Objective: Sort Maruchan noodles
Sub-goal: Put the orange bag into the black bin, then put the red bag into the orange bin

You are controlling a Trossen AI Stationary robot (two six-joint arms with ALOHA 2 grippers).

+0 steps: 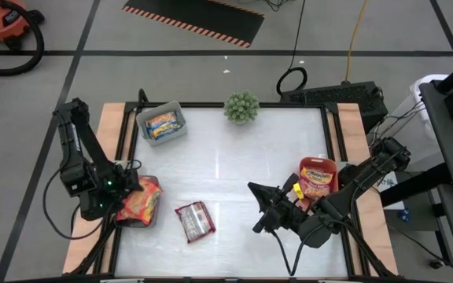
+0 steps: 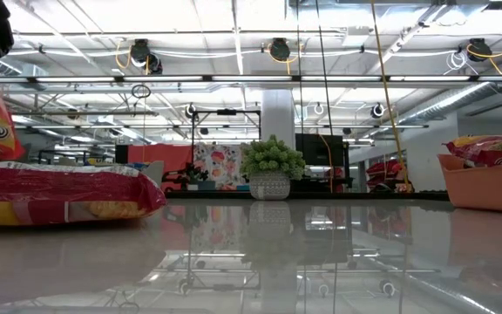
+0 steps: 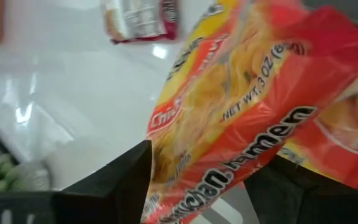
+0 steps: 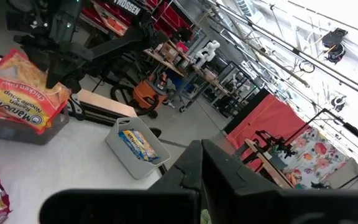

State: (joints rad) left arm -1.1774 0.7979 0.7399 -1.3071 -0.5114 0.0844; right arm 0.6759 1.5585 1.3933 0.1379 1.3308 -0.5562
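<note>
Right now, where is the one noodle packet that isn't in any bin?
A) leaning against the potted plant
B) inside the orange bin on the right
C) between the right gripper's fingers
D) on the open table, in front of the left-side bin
D: the loose red-and-white packet lies flat on the white table, apart from the orange bin, the potted plant and the right gripper, whose fingers are shut and hold nothing.

Glossy plastic noodle packets (image 1: pixel 139 200) lie on a smooth, reflective white tabletop (image 1: pixel 234 181).

Open mid-table — lone packet (image 1: pixel 194 221)
</note>
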